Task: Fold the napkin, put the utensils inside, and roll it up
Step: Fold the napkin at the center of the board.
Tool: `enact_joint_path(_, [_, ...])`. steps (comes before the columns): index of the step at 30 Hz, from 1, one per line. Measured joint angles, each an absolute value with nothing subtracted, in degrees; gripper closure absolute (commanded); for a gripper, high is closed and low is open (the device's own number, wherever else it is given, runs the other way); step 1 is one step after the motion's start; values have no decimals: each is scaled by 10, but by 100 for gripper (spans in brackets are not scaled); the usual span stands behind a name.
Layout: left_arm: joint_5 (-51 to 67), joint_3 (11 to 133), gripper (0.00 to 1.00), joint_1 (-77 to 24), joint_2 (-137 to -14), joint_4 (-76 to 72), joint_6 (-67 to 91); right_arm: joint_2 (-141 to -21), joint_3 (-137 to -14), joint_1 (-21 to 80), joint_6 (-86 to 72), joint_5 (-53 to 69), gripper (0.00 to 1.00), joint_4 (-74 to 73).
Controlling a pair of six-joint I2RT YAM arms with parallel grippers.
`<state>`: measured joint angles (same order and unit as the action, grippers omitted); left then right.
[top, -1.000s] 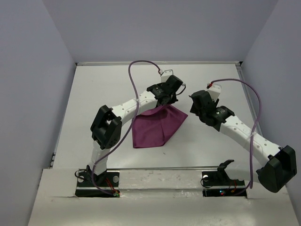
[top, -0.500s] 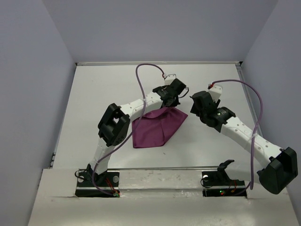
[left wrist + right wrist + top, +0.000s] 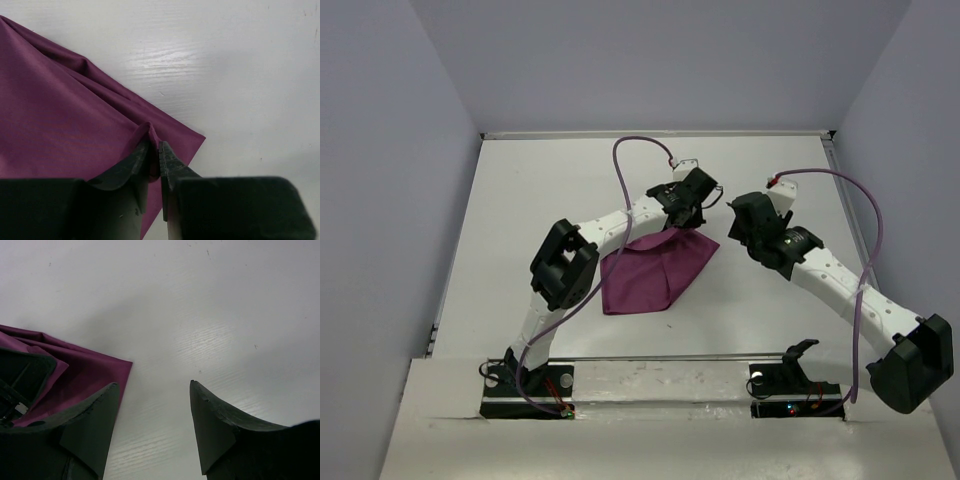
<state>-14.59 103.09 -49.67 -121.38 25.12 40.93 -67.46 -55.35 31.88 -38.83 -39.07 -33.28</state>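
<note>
Brightness: even, diffuse white light in all three views.
Glare: a pale sheen on the desk (image 3: 165, 55) just beyond the left jaws, bringing out its grain.
Shadow: a soft grey patch ahead of the right jaws, beside the napkin (image 3: 85, 370).
Focus: desk and cloth sharp; both pairs of jaws dark and slightly soft in the foreground.
Colour: the walls (image 3: 380, 200) have a violet cast.

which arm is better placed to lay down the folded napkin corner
Left. The left pincer pinches a corner of the napkin between nearly closed jaws. The right pincer hangs open over the table beside the cloth, holding nothing.
</note>
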Motion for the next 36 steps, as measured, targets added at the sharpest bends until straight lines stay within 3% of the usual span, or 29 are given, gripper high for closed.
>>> enact_joint_path(6, [-136, 1012, 49, -504, -1213, 229, 401, -671, -554, 311, -388, -392, 34, -335])
enact_joint_path(20, [-177, 946, 49, -503, -1090, 235, 388, -705, -562, 303, -366, -353, 37, -336])
enact_joint_path(26, [-194, 874, 49, -465, -988, 231, 389, -785, -580, 301, -331, -246, 51, -314])
enact_joint_path(28, [-197, 850, 49, -441, -969, 229, 389, -811, -594, 301, -318, -210, 66, -310])
enact_joint_path(29, [-198, 841, 49, -430, -965, 227, 389, -834, -608, 301, -309, -187, 79, -304])
enact_joint_path(32, [-197, 811, 50, -394, -960, 225, 388, -886, -644, 301, -297, -142, 96, -291])
enact_joint_path(36, [-187, 796, 50, -374, -960, 225, 382, -935, -677, 301, -291, -119, 97, -278])
